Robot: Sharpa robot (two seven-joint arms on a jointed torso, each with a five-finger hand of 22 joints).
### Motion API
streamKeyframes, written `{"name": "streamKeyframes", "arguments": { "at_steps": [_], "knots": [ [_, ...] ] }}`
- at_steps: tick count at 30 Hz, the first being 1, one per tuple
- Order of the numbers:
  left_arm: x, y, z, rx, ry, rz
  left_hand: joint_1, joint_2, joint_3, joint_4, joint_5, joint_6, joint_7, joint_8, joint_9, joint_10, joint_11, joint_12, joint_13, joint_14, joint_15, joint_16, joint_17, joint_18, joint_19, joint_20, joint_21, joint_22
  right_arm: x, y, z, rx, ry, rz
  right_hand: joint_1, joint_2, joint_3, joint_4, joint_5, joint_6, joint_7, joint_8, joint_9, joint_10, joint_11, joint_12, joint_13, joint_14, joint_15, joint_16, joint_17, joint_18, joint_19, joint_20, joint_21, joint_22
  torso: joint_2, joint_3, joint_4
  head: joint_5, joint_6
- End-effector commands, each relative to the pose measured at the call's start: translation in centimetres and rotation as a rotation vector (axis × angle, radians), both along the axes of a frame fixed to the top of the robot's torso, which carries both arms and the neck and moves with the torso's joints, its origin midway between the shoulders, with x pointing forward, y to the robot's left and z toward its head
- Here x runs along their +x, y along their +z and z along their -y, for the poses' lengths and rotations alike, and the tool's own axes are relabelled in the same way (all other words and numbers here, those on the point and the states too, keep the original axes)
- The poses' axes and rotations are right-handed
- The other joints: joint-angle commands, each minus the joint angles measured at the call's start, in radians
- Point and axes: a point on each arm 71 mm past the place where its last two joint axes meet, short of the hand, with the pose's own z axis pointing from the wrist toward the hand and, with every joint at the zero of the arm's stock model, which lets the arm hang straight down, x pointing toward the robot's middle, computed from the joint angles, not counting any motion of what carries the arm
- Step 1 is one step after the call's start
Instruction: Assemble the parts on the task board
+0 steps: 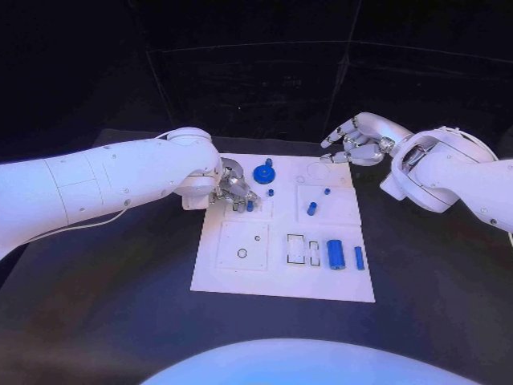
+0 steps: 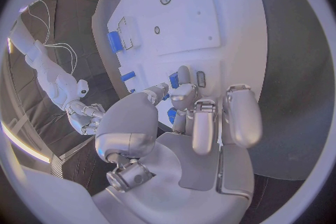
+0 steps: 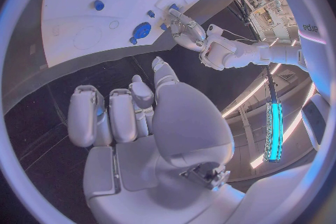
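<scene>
The white task board (image 1: 242,277) lies in the middle of the table. My left hand (image 1: 233,192) is over its far left part, and thumb and finger are closed above a small blue part (image 2: 173,79) on the board. A blue gear (image 1: 263,175) sits just beyond that hand. Small blue pegs (image 1: 311,208) stand mid-board. A blue cylinder (image 1: 336,254) and a thin blue bar (image 1: 360,257) lie near the right edge. My right hand (image 1: 360,140) hovers above the far right corner, fingers apart, holding nothing.
Outlined recesses (image 1: 303,249) and a square plate with a small ring (image 1: 242,253) mark the board's near half. Black table (image 1: 441,273) surrounds the board on every side. A dark wall rises behind the far edge.
</scene>
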Motion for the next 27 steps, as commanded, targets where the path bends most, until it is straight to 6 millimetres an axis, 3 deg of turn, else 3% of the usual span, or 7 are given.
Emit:
{"name": "streamKeyframes", "arguments": {
  "at_steps": [1,5,9,12,16,22,27],
  "knots": [
    [-0.1,0.1,0.2,-0.004,-0.008,-0.005,0.012,0.001,-0.011,0.0,-0.004,0.005,-0.001,-0.007,-0.001,0.007,0.003,0.001,0.001,0.106,-0.008,0.003,0.263,-0.009,-0.001,-0.005,0.003,0.0,0.0,0.1,-0.1,0.002,0.007,0.003,-0.007,-0.005,-0.006,0.003,-0.005,0.0,-0.006,0.006,-0.001,-0.003,-0.003,-0.006,-0.001,0.031,-0.005,-0.004,-0.001,0.019,-0.001,-0.004,-0.004,-0.001,0.0,-0.0003,0.0,0.0,0.001],
    [-0.3,0.2,-0.1,-0.01,-0.01,-0.003,0.019,-0.004,-0.038,0.007,-0.009,0.005,-0.001,-0.007,-0.001,0.006,0.003,0.0,0.001,0.106,-0.008,0.003,0.263,-0.009,-0.002,-0.005,0.001,-0.001,0.0,0.1,0.0,0.001,0.006,0.003,-0.009,-0.005,-0.007,0.005,-0.005,0.0,-0.006,0.006,-0.001,-0.003,-0.003,-0.005,-0.001,0.032,-0.005,-0.004,-0.001,0.019,-0.001,-0.004,-0.004,-0.001,0.0,-0.0016,0.001,-0.002,0.002],
    [-0.5,1.0,-0.7,-0.022,-0.006,0.01,0.044,-0.023,-0.116,0.023,-0.15,0.002,0.0,-0.009,-0.001,0.002,0.004,-0.008,-0.007,0.106,-0.008,0.003,0.263,-0.007,-0.003,-0.006,-0.004,-0.006,0.1,0.1,0.1,0.0,0.003,0.003,-0.009,-0.005,-0.007,0.005,-0.005,0.0,-0.006,0.006,-0.001,-0.003,-0.003,-0.005,-0.001,0.032,-0.005,-0.004,-0.001,0.019,-0.001,-0.004,-0.004,-0.001,0.0,-0.0014,0.0023,-0.002,0.006],
    [-0.2,2.4,-1.5,-0.023,0.004,0.028,0.048,-0.047,-0.16,0.032,-0.158,-0.012,0.003,-0.012,-0.001,-0.02,0.005,-0.034,-0.046,0.106,-0.009,0.003,0.263,-0.002,-0.011,-0.006,-0.021,-0.031,0.2,0.1,0.2,-0.001,-0.001,0.003,-0.009,-0.005,-0.007,0.005,-0.005,0.0,-0.006,0.006,-0.001,-0.003,-0.003,-0.005,-0.001,0.032,-0.005,-0.004,-0.001,0.019,-0.001,-0.004,-0.004,-0.001,-0.002,-0.0008,0.003,-0.004,0.008],
    [0.4,4.3,-2.8,-0.01,0.019,0.05,0.085,-0.057,-0.192,0.027,-0.158,-0.064,0.019,-0.04,-0.012,-0.048,0.016,-0.061,-0.087,0.103,-0.003,-0.002,0.252,0.003,-0.021,-0.004,-0.043,-0.062,0.3,0.1,0.4,-0.003,-0.005,0.002,-0.009,-0.005,-0.008,0.005,-0.005,0.0,-0.006,0.006,-0.001,-0.003,-0.003,-0.005,-0.001,0.032,-0.005,-0.005,-0.002,0.019,-0.001,-0.004,-0.004,-0.001,-0.001,-0.0002,0.0021,-0.002,0.014],
    [2.5,6.9,-5.1,0.031,0.058,0.069,0.174,-0.043,-0.23,0.007,-0.157,-0.15,0.055,-0.111,-0.054,-0.067,0.047,-0.066,-0.1,0.101,0.023,-0.006,0.242,0.006,-0.031,0.017,-0.068,-0.092,0.4,0.0,0.5,-0.005,-0.009,0.001,-0.009,-0.005,-0.008,0.005,-0.005,0.0,-0.006,0.006,-0.001,-0.003,-0.003,-0.006,-0.001,0.032,-0.005,-0.004,-0.001,0.019,0.0,-0.004,-0.004,-0.001,0.0,-0.0003,0.0008,0.003,0.022],
    [3.9,7.6,-5.8,0.049,0.08,0.074,0.196,-0.033,-0.247,0.007,-0.157,-0.159,0.06,-0.126,-0.068,-0.068,0.052,-0.061,-0.097,0.101,0.028,-0.006,0.243,0.007,-0.03,0.023,-0.069,-0.092,0.5,0.0,0.4,-0.006,-0.008,0.001,-0.009,-0.005,-0.008,0.005,-0.005,0.0,-0.006,0.006,-0.001,-0.003,-0.003,-0.005,-0.001,0.032,-0.005,-0.004,-0.001,0.019,0.0,-0.004,-0.004,-0.001,0.002,-0.0013,-0.0031,0.011,0.026]
  ]
}}
